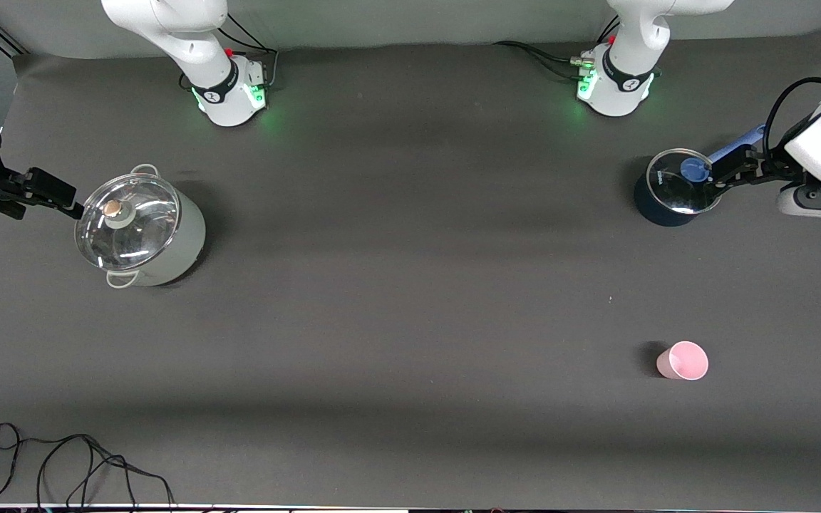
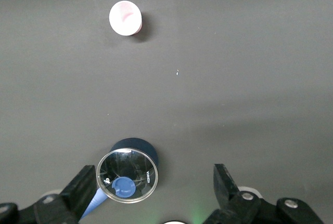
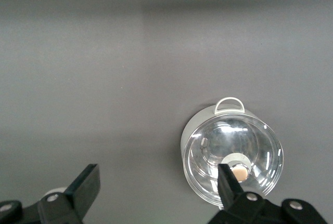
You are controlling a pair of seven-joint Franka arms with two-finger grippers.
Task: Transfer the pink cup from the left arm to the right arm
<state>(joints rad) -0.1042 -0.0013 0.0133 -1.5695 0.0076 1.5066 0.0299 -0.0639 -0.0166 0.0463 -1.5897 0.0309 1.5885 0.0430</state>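
Near the front camera, toward the left arm's end, cup (image 1: 683,360) stands upright, untouched. Left gripper (image 1: 727,178) hangs spread over blue pot (image 1: 667,203), well apart. Right gripper (image 1: 61,199) waits spread beside white pot (image 1: 168,246).

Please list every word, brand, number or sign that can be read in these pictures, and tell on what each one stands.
Small white print on the glass lid of the dark blue pot: KONKA.
Round marks on the two arm bases: signs only, not legible.
Pink cup and white pot: no text visible.
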